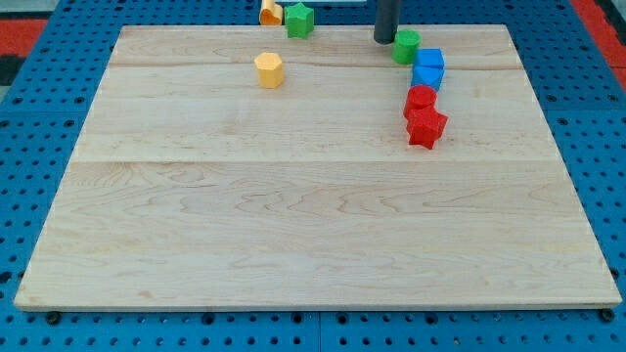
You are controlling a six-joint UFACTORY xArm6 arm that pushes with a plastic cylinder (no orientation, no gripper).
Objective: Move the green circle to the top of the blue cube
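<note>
- We see the green circle (407,45), a short round block, near the wooden board's (293,225) top edge, right of centre.
- My tip (384,39), a bare dark rod with no jaws to open or close, stands just left of it, seemingly touching.
- The blue cube (430,61) sits just below-right of the circle, another blue block (426,78) beneath it.
- Below these, a red circle (421,99) and red star (425,126) crowd together.
- Well apart at left: yellow hexagon (269,69), green block (299,20), orange block (270,13).

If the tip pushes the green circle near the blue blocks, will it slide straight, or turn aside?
The green circle is about as wide as it is tall, so it probably slides without tipping. Its round side may let it slip off my tip, just to its left. The blue cube touches it and would likely move too.
</note>
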